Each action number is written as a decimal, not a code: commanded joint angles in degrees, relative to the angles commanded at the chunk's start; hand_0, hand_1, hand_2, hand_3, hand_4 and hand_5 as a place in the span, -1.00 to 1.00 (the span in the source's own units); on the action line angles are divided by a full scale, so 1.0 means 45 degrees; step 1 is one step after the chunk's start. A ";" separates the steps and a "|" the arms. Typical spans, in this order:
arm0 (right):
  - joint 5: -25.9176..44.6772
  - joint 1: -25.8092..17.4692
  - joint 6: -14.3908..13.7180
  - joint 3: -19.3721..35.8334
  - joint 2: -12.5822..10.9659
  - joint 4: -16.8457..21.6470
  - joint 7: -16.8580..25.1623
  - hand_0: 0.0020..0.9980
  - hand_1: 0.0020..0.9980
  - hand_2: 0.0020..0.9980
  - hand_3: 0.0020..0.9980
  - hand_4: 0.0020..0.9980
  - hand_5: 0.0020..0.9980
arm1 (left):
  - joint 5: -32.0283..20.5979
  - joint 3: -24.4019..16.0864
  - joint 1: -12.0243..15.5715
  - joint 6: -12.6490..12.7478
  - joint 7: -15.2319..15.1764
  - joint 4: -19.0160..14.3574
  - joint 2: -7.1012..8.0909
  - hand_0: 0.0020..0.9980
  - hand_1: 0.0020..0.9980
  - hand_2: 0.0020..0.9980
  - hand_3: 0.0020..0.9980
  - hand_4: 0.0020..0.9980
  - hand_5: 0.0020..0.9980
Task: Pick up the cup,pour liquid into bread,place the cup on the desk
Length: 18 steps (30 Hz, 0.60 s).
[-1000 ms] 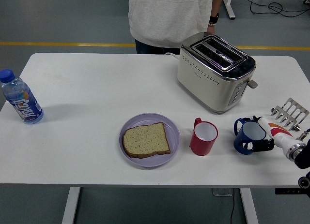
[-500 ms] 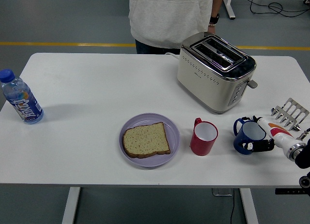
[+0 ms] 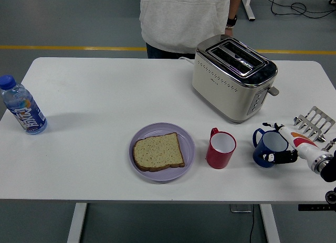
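A blue cup [image 3: 269, 147] stands on the white table [image 3: 94, 96] at the right, handle pointing left. My right hand [image 3: 283, 143] comes in from the right edge, its fingers [image 3: 274, 158] open around the cup's near and far sides. A red cup [image 3: 220, 148] with a white inside stands upright just left of the blue one. Left of that lies a slice of bread [image 3: 157, 151] on a lilac plate [image 3: 186, 140]. My left arm is out of sight.
A cream toaster [image 3: 233, 77] stands behind the cups. A metal toast rack [image 3: 315, 121] sits at the right edge, behind my wrist. A water bottle [image 3: 22, 106] stands at the far left. A person in a grey top [image 3: 184, 17] stands at the far side.
My right hand's far finger has opened slightly away from the blue cup. The cup itself has not moved.
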 joint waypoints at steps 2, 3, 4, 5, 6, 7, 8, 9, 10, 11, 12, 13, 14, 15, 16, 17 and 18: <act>0.0024 0.0005 -0.0044 0.0033 -0.0008 0.0060 0.0025 0.94 0.86 1.00 0.96 0.88 -0.56 | -0.0034 0.0016 -0.0022 0.0004 -0.0010 0.0006 -0.0004 0.39 0.42 0.42 0.13 -0.50 1.00; 0.0032 0.0005 -0.0051 0.0047 -0.0011 0.0082 0.0031 0.94 0.86 1.00 0.96 0.88 -0.56 | -0.0035 0.0020 -0.0030 0.0004 -0.0009 0.0006 -0.0003 0.39 0.42 0.42 0.13 -0.50 1.00; 0.0049 -0.0011 -0.0052 0.0090 -0.0028 0.0163 0.0044 0.95 0.86 1.00 0.99 0.89 -0.55 | -0.0073 0.0053 -0.0040 -0.0001 -0.0026 0.0002 0.0005 0.39 0.42 0.42 0.13 -0.50 1.00; 0.0057 -0.0018 -0.0052 0.0109 -0.0036 0.0201 0.0049 0.95 0.86 1.00 0.99 0.89 -0.55 | -0.0092 0.0069 -0.0044 -0.0004 -0.0035 0.0000 0.0009 0.39 0.42 0.42 0.13 -0.50 1.00; 0.0062 -0.0033 -0.0045 0.0140 -0.0044 0.0256 0.0053 0.95 0.86 1.00 0.99 0.89 -0.55 | -0.0117 0.0080 -0.0046 -0.0003 -0.0045 0.0000 0.0010 0.39 0.42 0.42 0.13 -0.50 1.00; 0.0071 -0.0079 -0.0021 0.0231 -0.0067 0.0425 0.0059 0.95 0.86 1.00 0.99 0.89 -0.55 | -0.0188 0.0100 -0.0047 0.0001 -0.0071 0.0004 0.0010 0.39 0.42 0.42 0.13 -0.50 1.00; 0.0075 -0.0117 0.0001 0.0311 -0.0083 0.0562 0.0061 0.95 0.86 1.00 0.99 0.89 -0.55 | -0.0223 0.0116 -0.0046 0.0002 -0.0085 0.0005 0.0011 0.39 0.42 0.42 0.13 -0.50 1.00; 0.0077 -0.0144 0.0017 0.0369 -0.0094 0.0657 0.0063 0.95 0.86 1.00 0.99 0.89 -0.55 | -0.0242 0.0127 -0.0045 0.0003 -0.0093 0.0005 0.0012 0.39 0.42 0.42 0.13 -0.50 1.00; 0.0070 -0.0176 0.0054 0.0438 -0.0110 0.0777 0.0061 0.95 0.86 1.00 0.99 0.89 -0.55 | -0.0250 0.0134 -0.0043 0.0001 -0.0097 0.0004 0.0014 0.39 0.42 0.42 0.13 -0.50 1.00; 0.0062 -0.0203 0.0088 0.0498 -0.0125 0.0880 0.0060 0.98 0.87 1.00 0.99 0.90 -0.55 | -0.0255 0.0139 -0.0041 -0.0002 -0.0100 0.0002 0.0017 0.39 0.42 0.42 0.13 -0.50 1.00; 0.0030 -0.0269 0.0150 0.0624 -0.0157 0.1073 0.0065 0.98 0.87 1.00 0.99 0.90 -0.55 | -0.0279 0.0149 -0.0037 0.0004 -0.0110 0.0003 0.0011 0.39 0.42 0.42 0.13 -0.50 1.00; 0.0020 -0.0289 0.0170 0.0663 -0.0167 0.1134 0.0067 0.98 0.87 1.00 0.99 0.90 -0.55 | -0.0287 0.0152 -0.0035 0.0005 -0.0113 0.0003 0.0009 0.39 0.42 0.42 0.13 -0.50 1.00; 0.0020 -0.0355 0.0193 0.0783 -0.0187 0.1294 0.0047 0.98 0.87 1.00 0.99 0.90 -0.55 | -0.0291 0.0150 -0.0030 0.0007 -0.0115 0.0003 0.0002 0.39 0.42 0.42 0.13 -0.50 1.00; 0.0049 -0.0434 0.0188 0.0913 -0.0199 0.1450 0.0032 0.98 0.87 1.00 0.99 0.90 -0.55 | -0.0273 0.0138 -0.0021 0.0007 -0.0109 0.0001 -0.0005 0.39 0.42 0.42 0.13 -0.50 1.00; 0.0093 -0.0513 0.0167 0.1045 -0.0204 0.1607 0.0021 0.98 0.87 1.00 0.99 0.90 -0.55 | -0.0243 0.0120 -0.0012 0.0007 -0.0098 -0.0001 -0.0012 0.39 0.42 0.42 0.13 -0.50 1.00; 0.0141 -0.0575 0.0118 0.1137 -0.0203 0.1709 0.0003 0.98 0.86 1.00 0.97 0.82 -0.58 | -0.0226 0.0111 -0.0005 0.0007 -0.0092 -0.0001 -0.0016 0.39 0.42 0.42 0.13 -0.50 1.00; 0.0316 -0.0731 -0.0139 0.1351 -0.0182 0.1948 -0.0043 0.98 0.86 1.00 0.97 0.82 -0.58 | -0.0212 0.0102 0.0019 0.0009 -0.0090 -0.0001 -0.0024 0.39 0.42 0.42 0.13 -0.50 1.00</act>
